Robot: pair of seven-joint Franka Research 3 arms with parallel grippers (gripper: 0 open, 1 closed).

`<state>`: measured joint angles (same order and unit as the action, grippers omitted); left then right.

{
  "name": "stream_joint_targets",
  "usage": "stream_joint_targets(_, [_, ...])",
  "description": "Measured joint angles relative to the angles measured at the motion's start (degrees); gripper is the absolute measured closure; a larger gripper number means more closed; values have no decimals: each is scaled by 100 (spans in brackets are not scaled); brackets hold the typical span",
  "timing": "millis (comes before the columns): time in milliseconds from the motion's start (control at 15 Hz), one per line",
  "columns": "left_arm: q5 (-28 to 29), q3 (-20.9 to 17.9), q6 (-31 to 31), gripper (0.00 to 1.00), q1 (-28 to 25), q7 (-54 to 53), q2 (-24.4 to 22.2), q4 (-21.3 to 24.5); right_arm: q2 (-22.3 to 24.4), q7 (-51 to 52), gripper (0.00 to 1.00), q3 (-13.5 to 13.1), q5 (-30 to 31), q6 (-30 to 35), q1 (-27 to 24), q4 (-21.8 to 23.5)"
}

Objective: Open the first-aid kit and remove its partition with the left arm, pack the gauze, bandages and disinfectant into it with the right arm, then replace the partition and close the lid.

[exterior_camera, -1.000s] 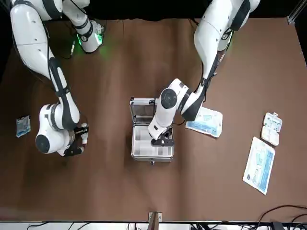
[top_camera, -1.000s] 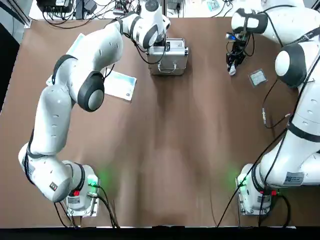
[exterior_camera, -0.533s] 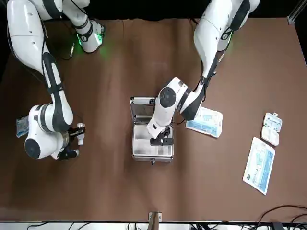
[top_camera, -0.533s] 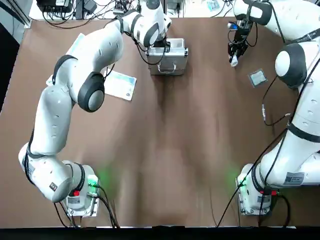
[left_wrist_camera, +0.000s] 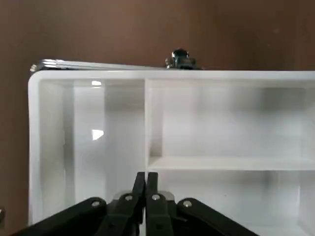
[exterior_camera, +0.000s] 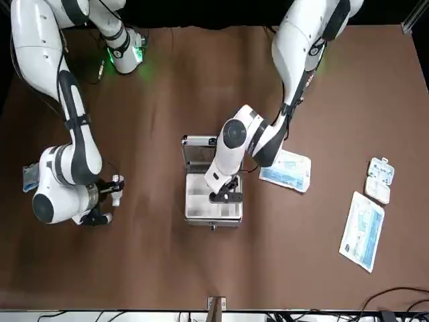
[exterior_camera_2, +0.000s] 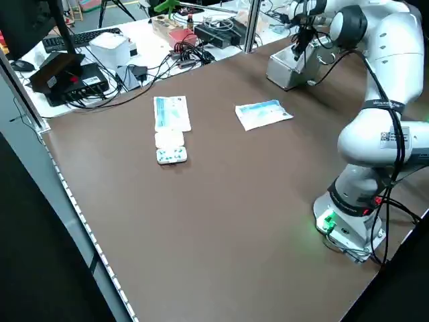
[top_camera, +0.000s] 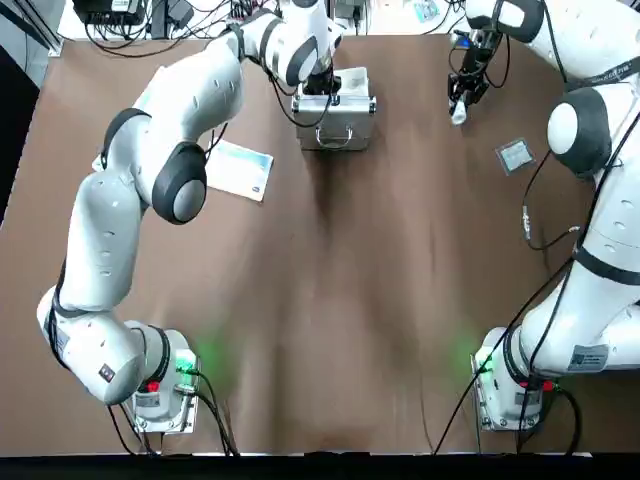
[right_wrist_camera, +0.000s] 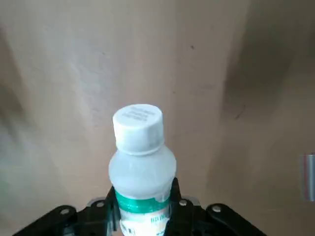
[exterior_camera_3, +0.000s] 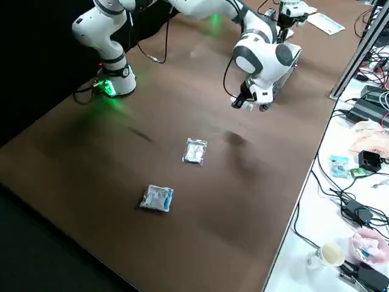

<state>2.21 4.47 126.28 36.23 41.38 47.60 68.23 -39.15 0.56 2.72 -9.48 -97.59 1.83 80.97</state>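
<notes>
Clasped being the disinfectant bottle [right_wrist_camera: 140,169] between its fingers, the right gripper [right_wrist_camera: 144,188] has been shifted slightly nearer the open first-aid kit [exterior_camera: 200,222], well apart to its left, so packing seems next; the left gripper [left_wrist_camera: 146,174], clenched, is held over the compartments.

Evenly and fairly brightly lit in the top view, with soft pale sheen running down the brown desk [top_camera: 330,300] and blurry dark shadows between, plus green glow spilling around both arm bases; darker and browner in the front view, with black along the far edge. Dim toward the near left in the right side view, with soft-edged shadows on the desk, yet glaringly white over the side table [exterior_camera_3: 322,237]. Glinting with two small hard highlights inside the white tray [left_wrist_camera: 98,147] in the left wrist view, and softly blurred, hazy and streaked behind the bottle [right_wrist_camera: 140,162] in the right wrist view.
</notes>
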Motion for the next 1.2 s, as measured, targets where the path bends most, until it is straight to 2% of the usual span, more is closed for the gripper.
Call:
stream_joint_targets(133, [-1, 0, -113, 96, -13, 235, -183, -15, 1, -199, 60, 6, -56, 1, 78, -141])
stream_joint_targets(400, [-13, -25, -406, 96, -79, 436, -612, -22, 0, -714, 60, 190, -86, 2, 261, -261])
stream_joint_targets(733, [-14, -21, -725, 96, -565, 193, -1048, -25, 0, -1589, 60, 363, -310, -210, 743, -454])
stream_joint_targets(933, [-15, -18, -1276, 96, -863, -206, -1312, -27, -1, -2094, 60, 380, -509, -910, 1145, -524])
stream_joint_targets(1200, [-39, -19, -1925, 96, -1543, -1293, -1673, -22, -51, -2531, 60, 388, -662, -1996, 1714, -531])
